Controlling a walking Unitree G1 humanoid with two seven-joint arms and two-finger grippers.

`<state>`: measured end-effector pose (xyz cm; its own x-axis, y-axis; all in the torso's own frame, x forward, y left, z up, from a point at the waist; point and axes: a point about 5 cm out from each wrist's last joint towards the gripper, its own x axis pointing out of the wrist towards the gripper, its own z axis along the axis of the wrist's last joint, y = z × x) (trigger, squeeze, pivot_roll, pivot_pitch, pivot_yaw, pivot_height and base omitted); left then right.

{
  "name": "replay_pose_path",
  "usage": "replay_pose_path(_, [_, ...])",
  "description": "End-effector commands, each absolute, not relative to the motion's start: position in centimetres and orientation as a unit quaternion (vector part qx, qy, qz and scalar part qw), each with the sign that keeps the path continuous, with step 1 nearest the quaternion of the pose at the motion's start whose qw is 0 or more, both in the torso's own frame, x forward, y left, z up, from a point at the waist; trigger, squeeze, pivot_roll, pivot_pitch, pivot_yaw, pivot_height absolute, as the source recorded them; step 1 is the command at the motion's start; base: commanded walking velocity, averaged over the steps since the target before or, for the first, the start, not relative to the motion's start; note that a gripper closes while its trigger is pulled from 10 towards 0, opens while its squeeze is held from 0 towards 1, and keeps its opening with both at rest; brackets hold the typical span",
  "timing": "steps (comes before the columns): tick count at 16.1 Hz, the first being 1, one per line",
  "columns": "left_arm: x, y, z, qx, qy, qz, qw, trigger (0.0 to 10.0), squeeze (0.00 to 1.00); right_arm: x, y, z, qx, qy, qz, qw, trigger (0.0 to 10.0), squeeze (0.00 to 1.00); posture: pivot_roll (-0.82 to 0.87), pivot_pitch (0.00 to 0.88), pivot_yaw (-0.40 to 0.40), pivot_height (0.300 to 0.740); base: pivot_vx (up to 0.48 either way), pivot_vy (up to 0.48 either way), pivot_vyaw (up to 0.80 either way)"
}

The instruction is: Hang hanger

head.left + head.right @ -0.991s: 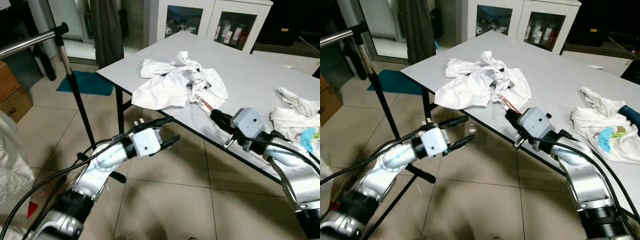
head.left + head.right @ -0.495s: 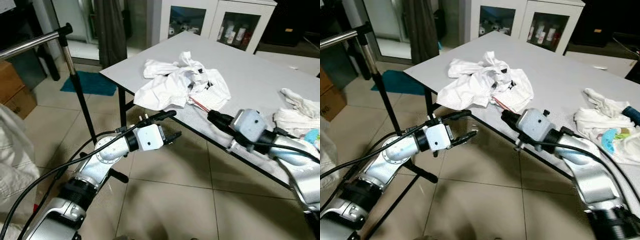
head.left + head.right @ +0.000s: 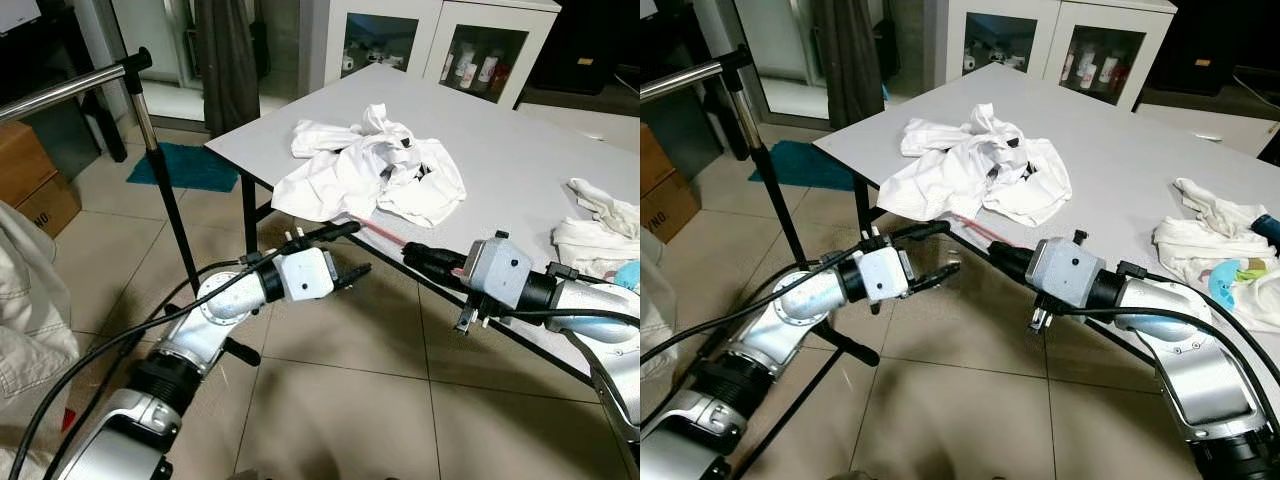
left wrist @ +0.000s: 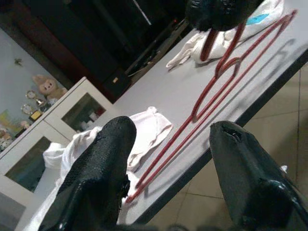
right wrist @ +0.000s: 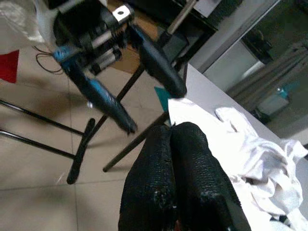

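A thin red wire hanger (image 4: 226,72) stretches along the grey table's (image 3: 500,140) front edge, from the white clothes pile (image 3: 370,170) towards me. My right gripper (image 3: 412,253) is shut on the hanger's hook, just off the table edge. The hanger shows as a pink line (image 3: 975,228) between that gripper and the pile. My left gripper (image 3: 350,250) stands open a short way to the left of the right one, its fingers (image 4: 106,159) pointing at the hanger without touching it. The clothes rack's metal rail (image 3: 70,88) runs at the upper left.
The rack's black pole (image 3: 165,200) and its feet stand on the tiled floor between me and the table. A second heap of white clothes (image 3: 600,225) lies at the table's right. A cardboard box (image 3: 30,180), a hanging white garment (image 3: 25,300) and a teal mat (image 3: 185,165) are on the left.
My right gripper has drawn back from the clothes pile, pulling the red hanger out along the table edge. The left gripper has risen slightly towards it. The camera shifted a little.
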<state>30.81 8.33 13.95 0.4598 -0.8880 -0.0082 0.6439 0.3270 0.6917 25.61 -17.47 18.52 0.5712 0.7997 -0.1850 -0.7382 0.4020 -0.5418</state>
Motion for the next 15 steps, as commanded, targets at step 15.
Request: replay_pose_path(15, [29.9,7.0,12.9,0.290,-0.168,-0.540,0.772,10.0,0.00,24.9,-15.0,20.4,-0.307,-0.086,0.498,0.806,0.0,0.00,0.01,0.000,-0.014,0.723,0.000,0.000,0.00])
